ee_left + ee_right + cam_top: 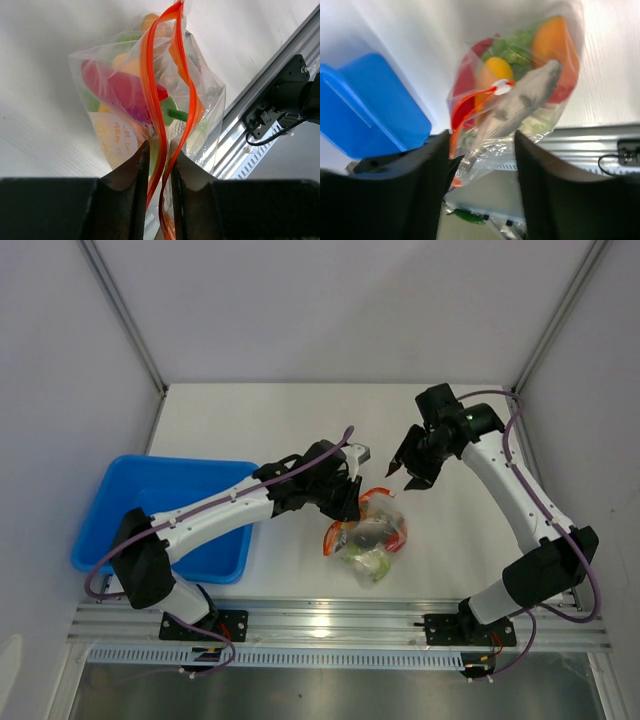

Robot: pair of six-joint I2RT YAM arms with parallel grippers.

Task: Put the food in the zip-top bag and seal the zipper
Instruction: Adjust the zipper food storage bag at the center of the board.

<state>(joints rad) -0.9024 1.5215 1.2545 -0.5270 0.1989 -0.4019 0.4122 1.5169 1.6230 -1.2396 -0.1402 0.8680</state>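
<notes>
Firmly pinches the zipper [146, 80] with the left gripper [159, 160], fingers [132, 175] drawn nearly together and only the red-orange strips caught between them. Shows this grip at the bottom centre of the left wrist view, with the zip-top bag [100, 130] spreading from the fingertips toward the top of the frame. Leaves the two strips bowed apart through the middle of that view, joined at the top edge. Carries the food [115, 87] inside the clear plastic, red, yellow and green showing through.

Seen from above, holds the bag above the white table [250, 420] at centre frame, slightly low and right, with the left gripper touching its upper left corner. Holds the right gripper [410, 472] up and to the right of the bag, near but apart from it, jaws spread wide with nothing between them. Sets the blue tray [140, 500] at the left of the frame, well apart from the bag.

From the right wrist, looks past wide-spread fingers [425, 170] at the bag in the middle of the frame, beyond the fingertips rather than gripped by them. Shows through the plastic a grey fish [520, 107] running diagonally, an orange fruit [552, 45] at upper right, a yellow piece [495, 70] at centre, green leaves [517, 42] at the top, and a white slider [502, 88] on the zipper at centre. Puts the tray at the left edge.
</notes>
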